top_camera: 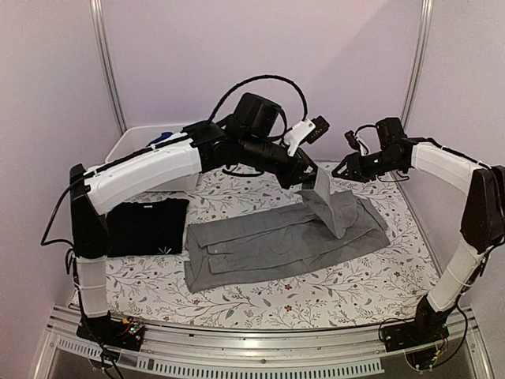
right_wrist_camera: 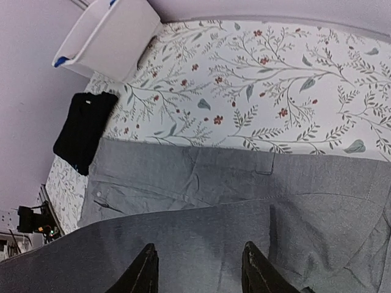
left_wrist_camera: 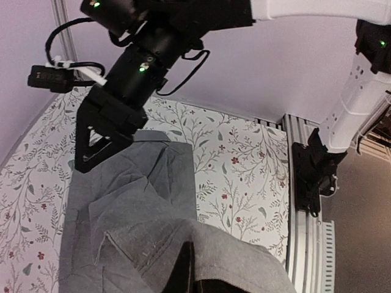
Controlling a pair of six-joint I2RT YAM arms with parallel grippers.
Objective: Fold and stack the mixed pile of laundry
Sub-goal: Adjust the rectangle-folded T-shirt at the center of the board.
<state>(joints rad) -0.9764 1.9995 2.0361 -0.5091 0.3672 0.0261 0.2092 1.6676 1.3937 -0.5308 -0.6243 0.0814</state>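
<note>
A grey collared button shirt lies spread across the middle of the table. My left gripper is shut on a fold of this shirt and holds it lifted above the shirt's right part. In the left wrist view the cloth drapes over the shut gripper. My right gripper hovers open just right of the lifted fold, with nothing between its fingers; the grey shirt lies below them. A folded black T-shirt with a small light mark lies at the left. A bright blue garment peeks from the bin.
A white plastic bin stands at the back left, partly behind my left arm; it also shows in the right wrist view. The flowered tablecloth covers the table. A metal rail runs along the near edge.
</note>
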